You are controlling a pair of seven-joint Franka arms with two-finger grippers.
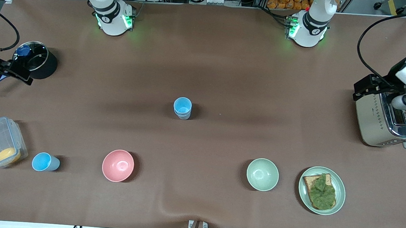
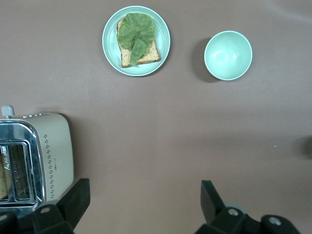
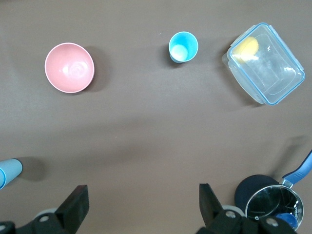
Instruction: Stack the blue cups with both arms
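Both sets of jaws stand spread wide over bare bench. Below the left gripper [image 2: 141, 204] the toaster [image 2: 36, 156] crowds one jaw; the plate [image 2: 136, 40] and green bowl [image 2: 227, 55] lie well clear. Beside the right gripper [image 3: 141, 207] a lidded pot [image 3: 270, 202] sits near one jaw; the pink bowl [image 3: 69, 67], lone blue cup [image 3: 183, 47] and clear container [image 3: 265, 63] lie well apart.

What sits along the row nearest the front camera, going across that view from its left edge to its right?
Clear lidded box holding something yellow → blue cup → pink bowl → green bowl → plate with toast and a green leaf on it.
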